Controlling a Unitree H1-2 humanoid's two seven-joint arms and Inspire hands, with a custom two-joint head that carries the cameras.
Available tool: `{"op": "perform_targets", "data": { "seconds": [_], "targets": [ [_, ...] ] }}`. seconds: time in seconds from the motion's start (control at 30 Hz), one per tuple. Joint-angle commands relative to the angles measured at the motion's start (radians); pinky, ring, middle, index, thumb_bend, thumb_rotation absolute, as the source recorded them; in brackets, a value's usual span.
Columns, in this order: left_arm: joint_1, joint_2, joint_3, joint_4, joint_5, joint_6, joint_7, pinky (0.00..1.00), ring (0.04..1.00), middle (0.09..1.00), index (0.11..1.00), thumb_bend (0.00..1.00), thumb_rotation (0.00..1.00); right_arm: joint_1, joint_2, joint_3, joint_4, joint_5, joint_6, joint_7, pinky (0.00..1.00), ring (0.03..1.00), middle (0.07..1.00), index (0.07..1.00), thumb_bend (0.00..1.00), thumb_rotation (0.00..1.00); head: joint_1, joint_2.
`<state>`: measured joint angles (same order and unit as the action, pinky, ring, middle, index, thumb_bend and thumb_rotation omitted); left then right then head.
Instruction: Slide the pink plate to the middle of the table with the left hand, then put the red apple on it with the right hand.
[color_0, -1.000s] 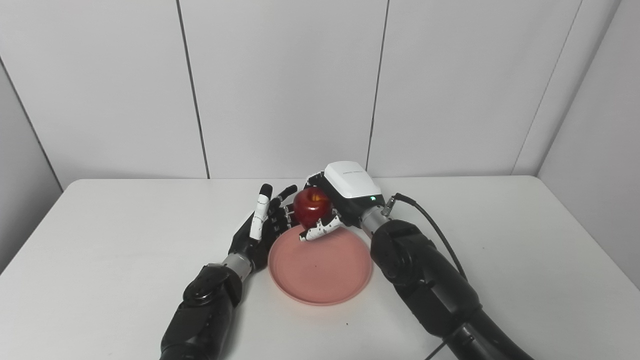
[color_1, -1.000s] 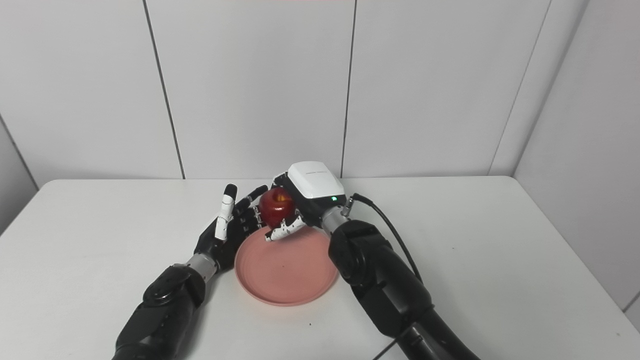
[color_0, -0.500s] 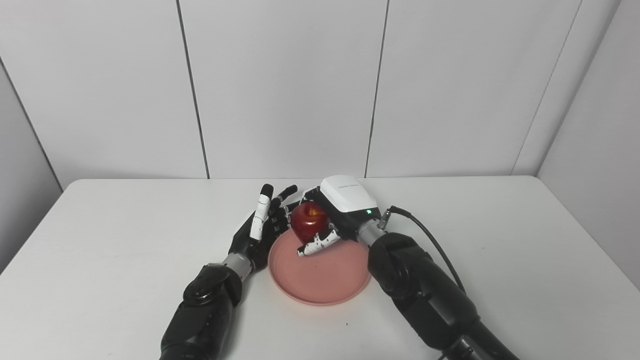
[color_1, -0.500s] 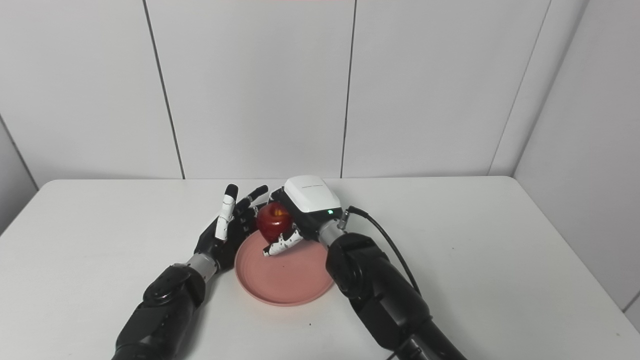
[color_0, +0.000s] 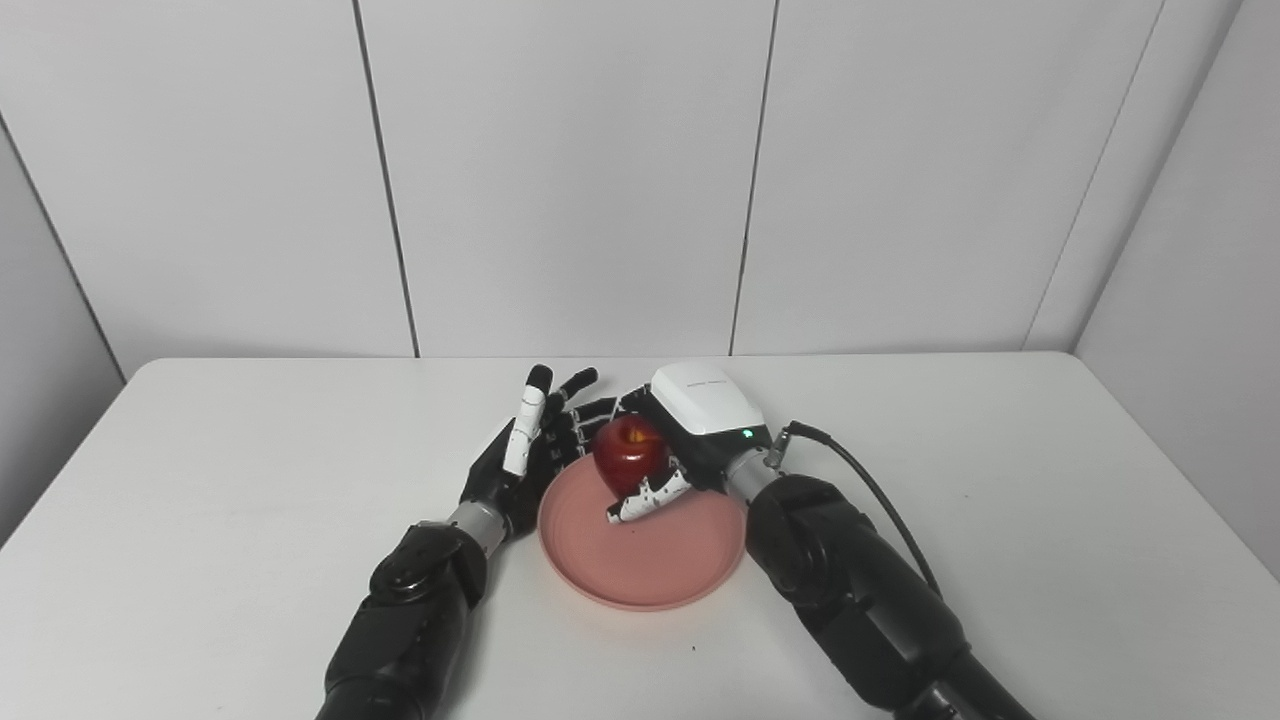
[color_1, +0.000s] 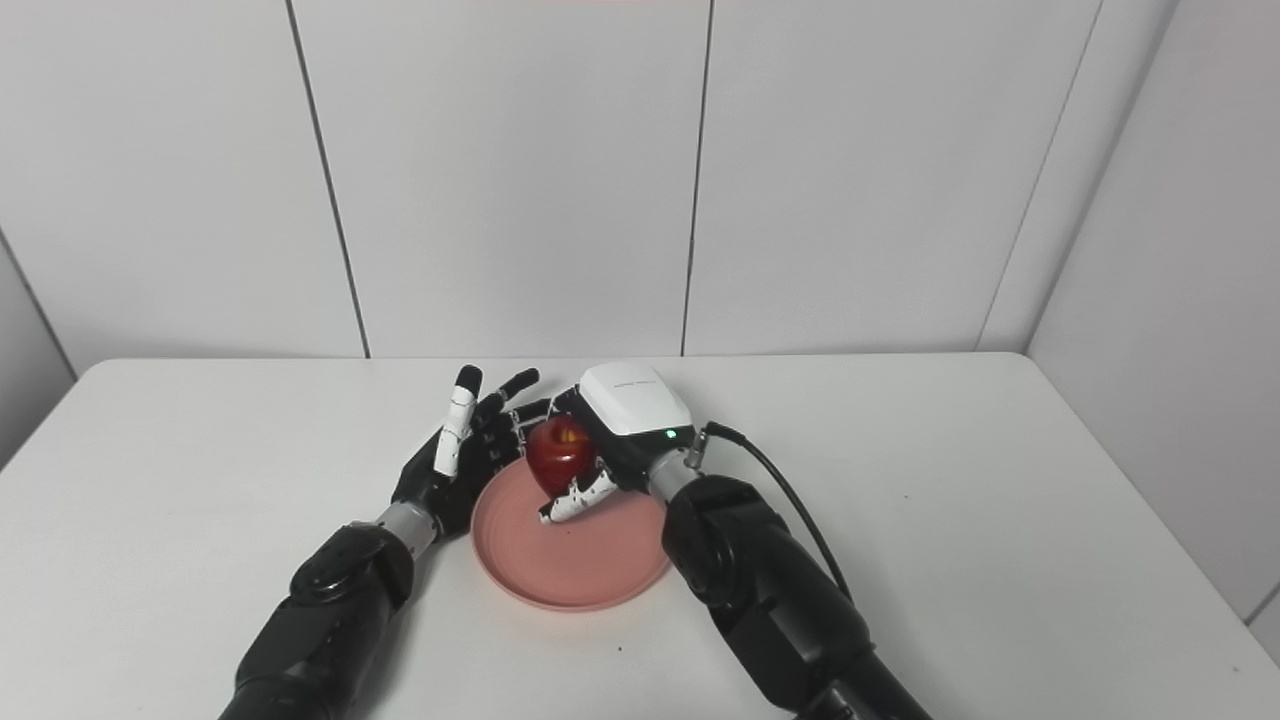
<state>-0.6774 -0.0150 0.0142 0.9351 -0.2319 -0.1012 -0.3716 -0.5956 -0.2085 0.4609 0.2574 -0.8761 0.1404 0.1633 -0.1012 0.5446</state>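
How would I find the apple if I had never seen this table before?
Look at the white table and find the round pink plate near its middle, between two black robot arms. Just above the plate's far side, the right robot hand holds the apple. It is the only shiny red ball there, with a yellowish dimple on top.

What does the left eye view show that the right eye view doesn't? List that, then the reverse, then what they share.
Left eye view only: a broad strip of the left side wall.

Right eye view only: a wider stretch of the right side wall, and the table's right edge running further forward.

Both: the right hand shut on the red apple low over the pink plate, and the left hand open beside the plate's left rim.
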Motion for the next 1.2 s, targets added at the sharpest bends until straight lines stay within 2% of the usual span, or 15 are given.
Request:
{"op": "perform_targets", "data": {
  "seconds": [0.0,0.33,0.63,1.0,1.03,1.07,1.1,1.17],
  "targets": [
    [0.051,0.003,-0.005,0.069,0.027,0.058,0.025,0.82,0.781,0.782,0.896,0.97,0.95,-0.036,-0.001,-0.019,-0.042,-0.004,0.016,-0.016,0.22,0.287,0.375,0.496,0.5,0.17,0.0,0.002],
    [0.052,0.0,-0.004,0.072,0.026,0.059,0.025,0.84,0.778,0.771,0.9,0.94,0.96,0.005,0.006,-0.019,-0.047,-0.003,0.017,-0.015,0.2,0.264,0.352,0.495,0.5,0.17,-0.002,-0.001],
    [0.05,-0.001,0.003,0.092,0.024,0.041,0.03,0.8,0.771,0.763,0.886,0.96,0.94,0.029,0.0,-0.011,-0.044,-0.004,-0.016,-0.039,0.2,0.27,0.353,0.494,0.5,0.17,0.001,-0.004],
    [0.052,-0.002,0.002,0.093,0.026,0.037,0.027,0.8,0.774,0.771,0.895,0.95,0.95,0.038,-0.003,-0.006,-0.042,-0.008,0.004,-0.025,0.21,0.282,0.369,0.495,0.5,0.18,0.002,-0.002],
    [0.051,-0.002,0.0,0.093,0.028,0.037,0.028,0.8,0.774,0.774,0.895,0.96,0.95,0.037,-0.004,-0.004,-0.042,-0.01,0.005,-0.021,0.21,0.292,0.379,0.54,0.55,0.31,0.002,-0.002],
    [0.051,-0.001,-0.002,0.093,0.029,0.037,0.028,0.8,0.774,0.775,0.896,0.96,0.95,0.036,-0.005,-0.002,-0.042,-0.012,0.006,-0.019,0.22,0.293,0.381,0.555,0.56,0.36,0.002,-0.002],
    [0.051,-0.001,-0.003,0.092,0.03,0.037,0.028,0.8,0.777,0.781,0.899,0.96,0.96,0.035,-0.006,-0.001,-0.041,-0.013,0.006,-0.017,0.22,0.306,0.392,0.595,0.6,0.49,0.002,-0.002],
    [0.049,0.0,-0.004,0.098,0.031,0.033,0.025,0.81,0.779,0.79,0.907,0.96,0.96,0.034,-0.007,-0.001,-0.042,-0.015,0.012,-0.01,0.23,0.308,0.393,0.616,0.63,0.6,0.002,-0.001]
  ]
}}
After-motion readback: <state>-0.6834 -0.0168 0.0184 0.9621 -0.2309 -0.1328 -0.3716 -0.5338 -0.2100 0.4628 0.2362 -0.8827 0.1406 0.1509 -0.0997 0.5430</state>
